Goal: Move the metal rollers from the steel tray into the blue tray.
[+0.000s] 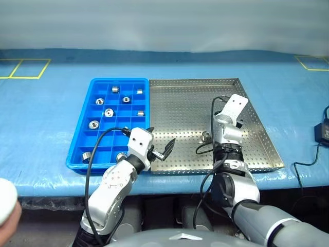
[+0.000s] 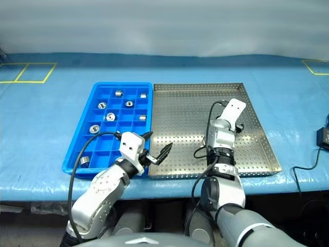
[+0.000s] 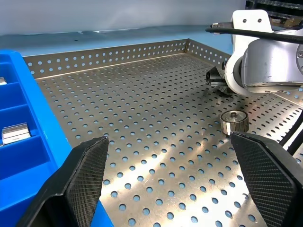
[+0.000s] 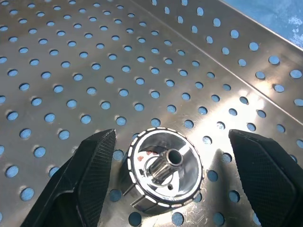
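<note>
Pale blue table cover (image 1: 46,118) lying flat over the bench, w/ yellow tape squares (image 1: 23,68) marking far left corner and another yellow outline (image 1: 312,62) at far right. Black power adapter (image 1: 322,132) sitting near right edge, its cable (image 1: 308,163) trailing off front. Grey-white wall (image 1: 164,23) running behind.

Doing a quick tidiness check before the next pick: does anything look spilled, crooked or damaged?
Nothing stands out. The blue tray sits flush beside the steel tray, the placed metal rollers lie inside cells, and one roller rests on the steel tray between the right gripper's open fingers.
</note>
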Robot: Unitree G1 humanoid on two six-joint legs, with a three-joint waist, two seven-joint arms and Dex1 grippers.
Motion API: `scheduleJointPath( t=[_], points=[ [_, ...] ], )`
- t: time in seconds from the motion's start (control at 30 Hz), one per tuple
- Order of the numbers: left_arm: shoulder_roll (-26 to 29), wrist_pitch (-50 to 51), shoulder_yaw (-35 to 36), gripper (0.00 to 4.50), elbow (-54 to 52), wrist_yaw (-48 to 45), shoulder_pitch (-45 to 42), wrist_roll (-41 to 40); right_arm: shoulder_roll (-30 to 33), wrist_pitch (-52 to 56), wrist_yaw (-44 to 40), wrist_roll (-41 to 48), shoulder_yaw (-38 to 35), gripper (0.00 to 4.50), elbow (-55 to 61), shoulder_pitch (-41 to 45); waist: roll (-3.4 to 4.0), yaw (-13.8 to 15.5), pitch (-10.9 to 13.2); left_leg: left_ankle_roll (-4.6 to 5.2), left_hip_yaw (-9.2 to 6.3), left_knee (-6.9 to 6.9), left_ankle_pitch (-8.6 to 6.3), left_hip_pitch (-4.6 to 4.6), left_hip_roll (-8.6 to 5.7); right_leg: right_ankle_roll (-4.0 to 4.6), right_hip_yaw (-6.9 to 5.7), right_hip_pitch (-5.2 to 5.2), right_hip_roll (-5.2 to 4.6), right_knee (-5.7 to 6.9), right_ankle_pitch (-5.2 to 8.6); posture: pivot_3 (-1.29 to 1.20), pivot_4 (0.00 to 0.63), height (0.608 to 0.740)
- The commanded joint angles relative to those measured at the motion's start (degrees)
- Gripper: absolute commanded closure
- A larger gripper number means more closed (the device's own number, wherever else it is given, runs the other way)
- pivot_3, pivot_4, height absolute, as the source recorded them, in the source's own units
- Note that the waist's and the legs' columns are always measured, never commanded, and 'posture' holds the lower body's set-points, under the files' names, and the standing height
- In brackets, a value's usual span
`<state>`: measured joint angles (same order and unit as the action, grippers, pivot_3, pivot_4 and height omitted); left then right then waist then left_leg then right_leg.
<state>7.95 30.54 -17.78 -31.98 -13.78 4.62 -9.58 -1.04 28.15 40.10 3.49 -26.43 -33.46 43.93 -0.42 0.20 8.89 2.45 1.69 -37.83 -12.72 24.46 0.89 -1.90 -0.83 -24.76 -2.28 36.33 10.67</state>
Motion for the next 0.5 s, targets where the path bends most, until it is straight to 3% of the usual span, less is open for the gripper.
scheduleJointPath(
  t=[0.03,0.1,0.27,0.5],
  points=[
    [0.0,-0.8,0.6,0.00,-2.8,0.5,0.3,0.0,-0.5,-0.6,1.5,2.3,-1.4,0.66,0.2,0.8,0.00,0.1,0.0,0.00,0.00,0.00,0.00,-0.01,0.01,0.00,0.00,0.02,0.01,0.00,0.00,0.15,0.150,0.740],
    [0.1,-0.8,0.7,0.00,-2.9,0.5,0.4,0.1,-1.0,-0.1,1.6,2.7,-1.0,1.05,0.9,0.3,0.00,0.3,0.0,0.00,-0.01,0.01,0.00,-0.02,0.04,0.00,0.00,0.02,0.04,0.00,0.00,0.15,0.150,0.740],
    [0.0,-0.9,0.7,0.00,-2.9,0.8,0.3,0.3,-2.6,1.9,0.2,2.2,2.0,2.70,5.9,-1.7,0.01,0.7,0.0,0.00,-0.01,0.00,0.00,-0.03,0.07,0.00,0.02,0.02,0.08,0.00,0.00,0.15,0.150,0.740],
    [0.0,-1.5,1.1,0.00,-2.7,1.8,0.4,1.0,-3.4,9.3,-8.2,0.4,12.4,2.79,21.5,-5.9,0.09,0.8,0.0,0.00,0.01,0.01,0.00,0.01,0.08,0.00,0.05,-0.03,0.08,-0.01,0.00,0.15,0.150,0.740]
  ],
)
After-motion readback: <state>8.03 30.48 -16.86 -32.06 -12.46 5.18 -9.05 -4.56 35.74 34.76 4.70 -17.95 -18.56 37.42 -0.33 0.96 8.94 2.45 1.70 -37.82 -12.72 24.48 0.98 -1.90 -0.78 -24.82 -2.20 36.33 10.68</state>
